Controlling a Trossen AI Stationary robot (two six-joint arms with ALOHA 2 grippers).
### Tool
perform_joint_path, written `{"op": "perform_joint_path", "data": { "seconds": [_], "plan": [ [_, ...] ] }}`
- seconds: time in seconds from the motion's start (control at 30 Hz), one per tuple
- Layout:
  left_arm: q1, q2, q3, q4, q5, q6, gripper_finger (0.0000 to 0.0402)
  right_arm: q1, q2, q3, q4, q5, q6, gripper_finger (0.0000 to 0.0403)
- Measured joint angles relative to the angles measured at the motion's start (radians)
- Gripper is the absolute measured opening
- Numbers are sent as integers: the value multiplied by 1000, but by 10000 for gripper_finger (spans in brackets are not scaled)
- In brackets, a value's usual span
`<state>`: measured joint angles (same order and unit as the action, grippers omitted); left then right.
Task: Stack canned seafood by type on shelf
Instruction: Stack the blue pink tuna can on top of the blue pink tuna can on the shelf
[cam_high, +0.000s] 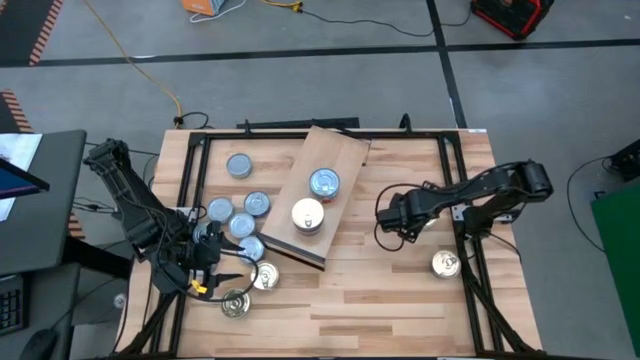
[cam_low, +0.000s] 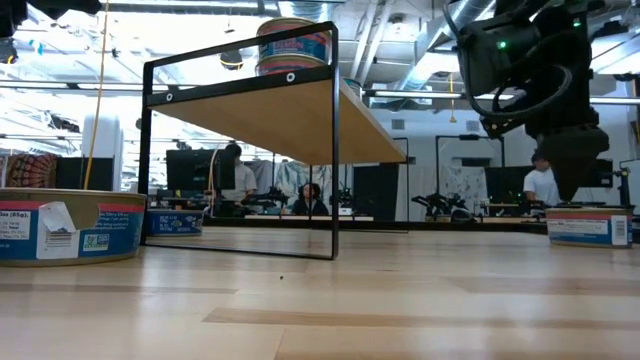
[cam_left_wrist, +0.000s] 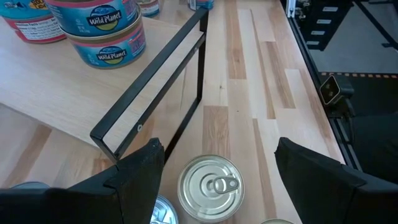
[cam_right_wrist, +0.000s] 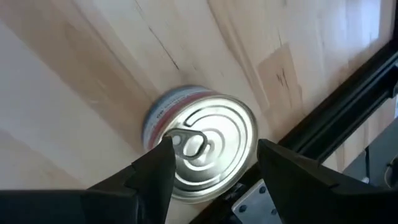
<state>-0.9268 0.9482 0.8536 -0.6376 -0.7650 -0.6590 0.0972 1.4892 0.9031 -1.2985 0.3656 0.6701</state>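
Observation:
The shelf (cam_high: 318, 195), a light-wood board on a black wire frame, stands slantwise mid-table. It carries a blue-topped stack of cans (cam_high: 324, 183) and a pale-lidded stack (cam_high: 308, 215). Several loose cans (cam_high: 241, 226) lie at its left. My left gripper (cam_high: 228, 265) hangs open above a pull-tab can (cam_left_wrist: 210, 188); its fingers stand apart from the can's sides. At the right, two cans rest on the table. My right gripper (cam_right_wrist: 216, 149) is open and tilted down over one of them, well above the tabletop (cam_low: 572, 170).
Black frame rails (cam_high: 470, 250) run along the table's right and left sides, one right beside a can. A can (cam_low: 65, 225) sits close to the low camera at the left. People (cam_low: 540, 185) are in the room beyond. Bare wood lies right of the shelf.

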Motion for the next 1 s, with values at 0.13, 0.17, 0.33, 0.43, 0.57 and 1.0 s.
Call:
{"op": "perform_joint_path", "data": {
  "seconds": [0.13, 0.17, 0.33, 0.43, 0.57, 1.0],
  "plan": [
    [0, 0, 0, 0, 0, 0, 297, 1, 4, -16, 21, 0, 0, 264],
    [0, 0, 0, 1, 0, 0, 297, 1, 4, -27, 30, 0, 2, 264],
    [0, 0, 0, 0, 0, 0, 297, 3, 2, -80, 97, -20, 4, 264],
    [0, 0, 0, 1, -2, 6, 297, 19, 0, -85, 152, -29, 3, 264],
    [0, 0, 0, 0, -2, 3, 297, 61, 2, -87, 230, -31, -6, 264],
    [0, 0, 0, 8, -2, 6, 297, 140, 6, -63, 292, -56, 4, 264]
  ]
}}
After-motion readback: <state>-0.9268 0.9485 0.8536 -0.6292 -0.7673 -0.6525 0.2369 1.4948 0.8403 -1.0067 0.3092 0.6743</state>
